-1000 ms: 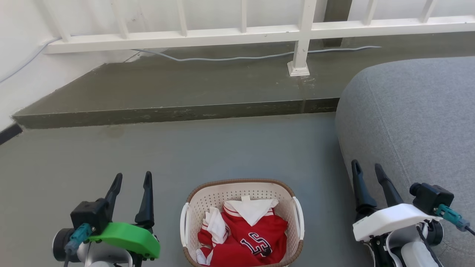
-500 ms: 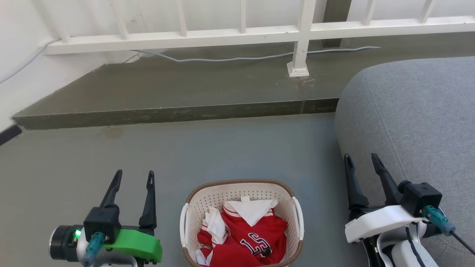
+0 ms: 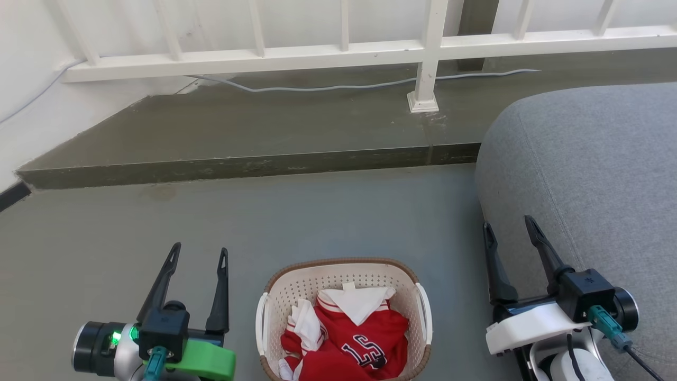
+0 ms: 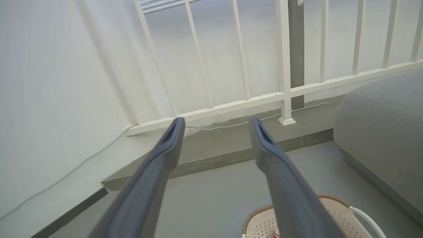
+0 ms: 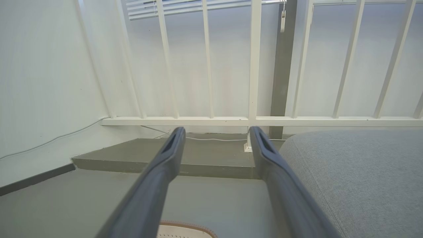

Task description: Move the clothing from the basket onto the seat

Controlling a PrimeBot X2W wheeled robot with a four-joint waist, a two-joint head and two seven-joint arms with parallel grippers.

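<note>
While both arms sit low in the head view, the clothing (image 3: 365,338) is all in the basket (image 3: 296,288), nothing on the seat (image 3: 597,174) yet. Basket's on the floor (image 3: 317,211) btw, roughly centred between the two arms, right at the bottom edge. Red jersey stuff w/ white trim is bunched up inside, a white flap folded on top toward the far side, dark white-outlined characters facing up nearer the front.

The left fingers (image 3: 220,296) are spread wide, holding nothing, pointing up-view over bare floor just left of the basket, not touching it. The right fingers (image 3: 500,286) same deal: wide apart, empty, in front of the seat's near edge. Can't tell if they touch the fabric tbh.

Seat is the big grey rounded cushion on the right, near the basket w/ a strip of floor between. Behind all that there's a raised grey step (image 3: 238,132), a white railing (image 3: 264,53) on it and a pale cable (image 3: 328,86) running along under the rail. Left wrist cam shows a bit of the basket below its fingers, seat off to the right.
</note>
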